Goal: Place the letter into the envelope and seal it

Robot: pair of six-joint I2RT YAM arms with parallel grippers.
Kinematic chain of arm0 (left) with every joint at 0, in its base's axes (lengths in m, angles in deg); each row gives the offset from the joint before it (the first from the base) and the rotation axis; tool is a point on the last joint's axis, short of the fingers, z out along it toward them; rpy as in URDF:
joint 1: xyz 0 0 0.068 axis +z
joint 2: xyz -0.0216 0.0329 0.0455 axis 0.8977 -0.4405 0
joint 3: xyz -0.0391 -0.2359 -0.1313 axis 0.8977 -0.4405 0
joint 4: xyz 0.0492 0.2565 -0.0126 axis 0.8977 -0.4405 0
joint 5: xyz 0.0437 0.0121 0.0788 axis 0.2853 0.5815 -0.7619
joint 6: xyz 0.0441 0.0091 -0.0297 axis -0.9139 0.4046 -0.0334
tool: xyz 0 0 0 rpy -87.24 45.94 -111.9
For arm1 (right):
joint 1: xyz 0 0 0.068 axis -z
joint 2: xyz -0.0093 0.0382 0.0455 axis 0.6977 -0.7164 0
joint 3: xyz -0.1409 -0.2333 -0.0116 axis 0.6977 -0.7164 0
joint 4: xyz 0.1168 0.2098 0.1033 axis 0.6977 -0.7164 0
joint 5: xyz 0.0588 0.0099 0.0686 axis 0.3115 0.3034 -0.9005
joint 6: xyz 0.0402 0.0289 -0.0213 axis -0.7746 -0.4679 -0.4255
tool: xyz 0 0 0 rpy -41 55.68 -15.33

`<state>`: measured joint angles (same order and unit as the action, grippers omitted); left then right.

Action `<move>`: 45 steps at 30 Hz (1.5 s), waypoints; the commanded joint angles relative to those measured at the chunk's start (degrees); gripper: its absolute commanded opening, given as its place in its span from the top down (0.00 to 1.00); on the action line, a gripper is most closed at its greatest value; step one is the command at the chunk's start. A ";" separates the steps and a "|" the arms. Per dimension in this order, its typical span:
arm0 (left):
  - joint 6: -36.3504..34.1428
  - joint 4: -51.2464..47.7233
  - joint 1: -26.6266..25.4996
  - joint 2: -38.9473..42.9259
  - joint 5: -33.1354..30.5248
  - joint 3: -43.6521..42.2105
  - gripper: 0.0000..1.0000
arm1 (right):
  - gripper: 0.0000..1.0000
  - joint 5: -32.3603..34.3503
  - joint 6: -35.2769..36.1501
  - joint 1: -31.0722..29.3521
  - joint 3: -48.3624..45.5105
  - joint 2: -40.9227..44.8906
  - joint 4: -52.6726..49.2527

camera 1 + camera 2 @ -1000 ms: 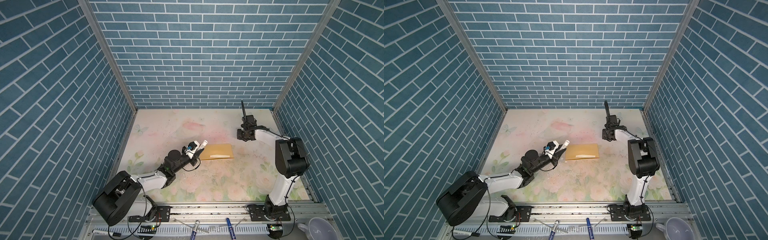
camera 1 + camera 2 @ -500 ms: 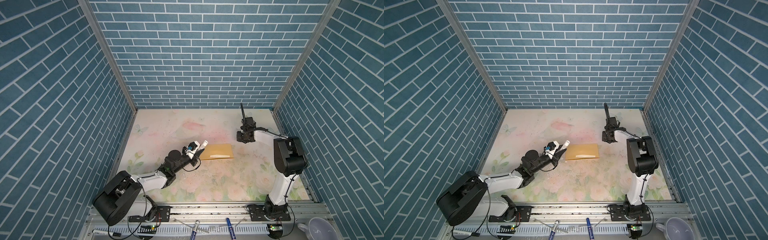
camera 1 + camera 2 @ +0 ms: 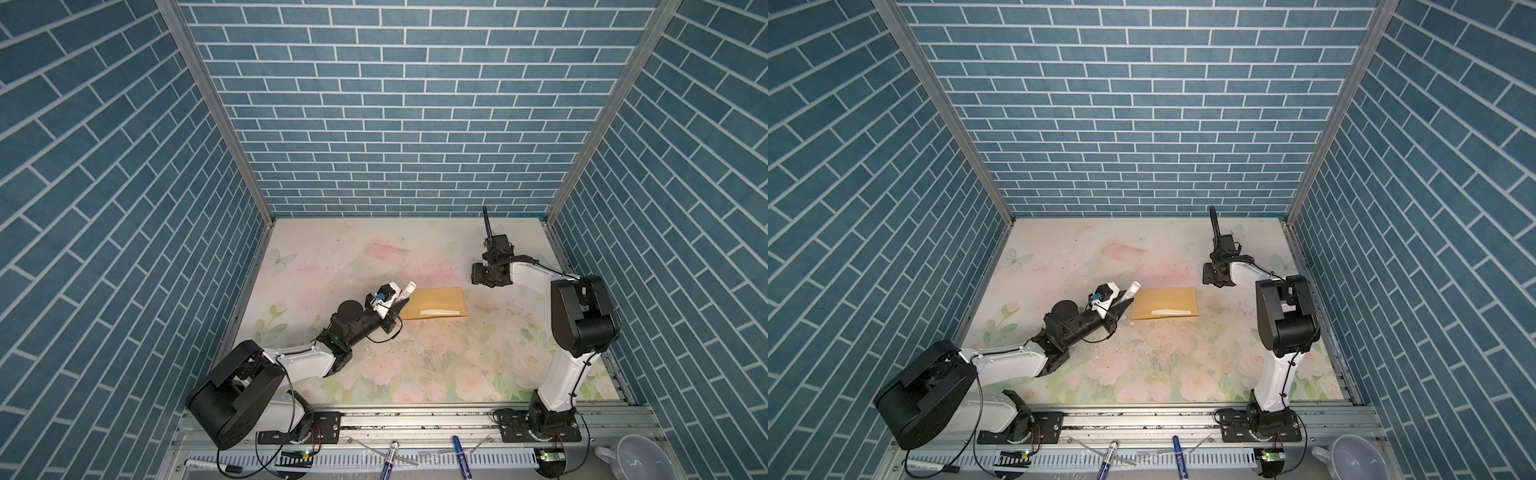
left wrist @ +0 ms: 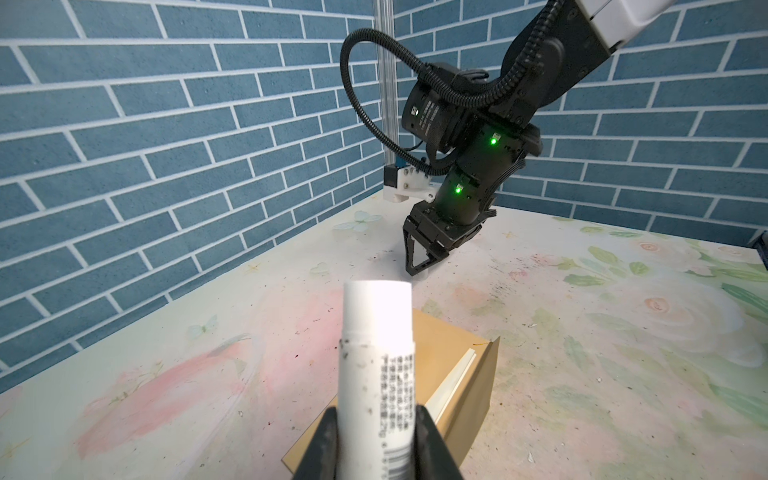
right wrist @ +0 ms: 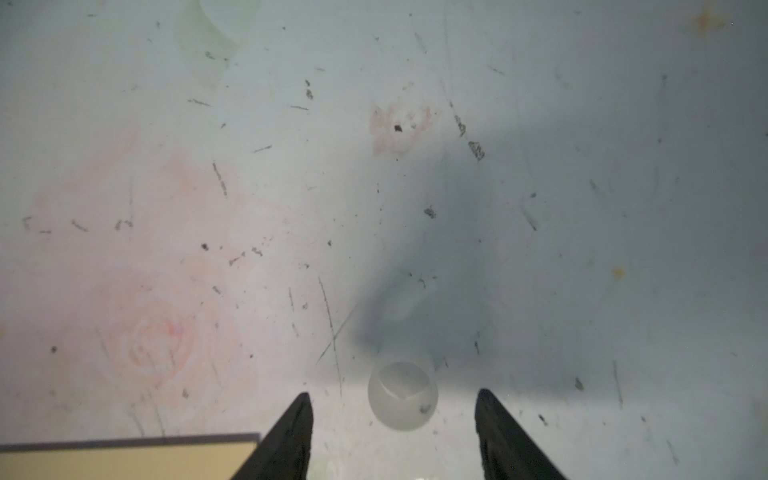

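The left hand (image 4: 376, 432) is closed narrow around a white, cylindrical plastic glue stick (image 4: 376, 357). The tube's free end points up and away from the wrist, and glare hides its tip. Just beyond it a long tan kraft-paper envelope (image 3: 436, 301) lies flat on the floral-printed worktop (image 3: 415, 374). In both top views the envelope's long axis runs from side to side, and the left hand sits at its left short end.

Only a thin strip of the pale cream paper letter (image 3: 441, 311) shows. It runs along that same axis, close to the envelope's nearer long edge, so the sheet looks to be inside already with the flap not yet down.

Gluing would probably mean tipping the stick down to the paper and drawing it rightward beside that strip. The left arm is only slightly the nearer one for this.

Off to the right, close to the envelope, the right hand (image 5: 394, 392) hangs low over the worktop. Its jaws are spread wide on either side of a small translucent round cap (image 5: 402, 401) and touch neither side of it.
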<state>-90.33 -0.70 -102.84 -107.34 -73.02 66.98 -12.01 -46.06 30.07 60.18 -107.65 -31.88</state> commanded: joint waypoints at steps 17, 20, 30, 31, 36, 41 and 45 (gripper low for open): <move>7.74 8.10 -3.14 -2.57 -5.61 2.95 1.00 | 0.17 -30.54 -5.01 -12.73 -10.96 33.58 9.99; 7.65 8.47 -3.86 -2.73 -5.67 3.44 1.00 | 0.15 -30.81 -6.08 -16.26 -9.56 32.56 10.14; 7.04 8.29 -5.13 -2.56 -5.87 4.07 1.00 | 0.19 -32.06 -8.31 -21.19 -8.22 29.60 13.64; 7.03 8.15 -5.22 -2.62 -5.91 4.07 1.00 | 0.21 -32.50 -8.69 -21.48 -8.04 29.26 14.20; 6.64 7.48 -5.57 -2.38 -5.93 4.26 1.00 | 0.30 -33.64 -9.30 -22.86 -7.08 27.96 15.47; 6.33 7.02 -5.76 -2.42 -5.94 4.55 1.00 | 0.42 -33.90 -9.57 -23.81 -6.42 26.83 15.74; 6.15 6.90 -5.84 -2.40 -5.94 4.61 1.00 | 0.53 -34.11 -9.73 -24.28 -6.11 26.11 16.05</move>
<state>-83.71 5.79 -108.31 -109.70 -78.48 70.22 -45.10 -55.40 6.31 50.67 -80.98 -17.41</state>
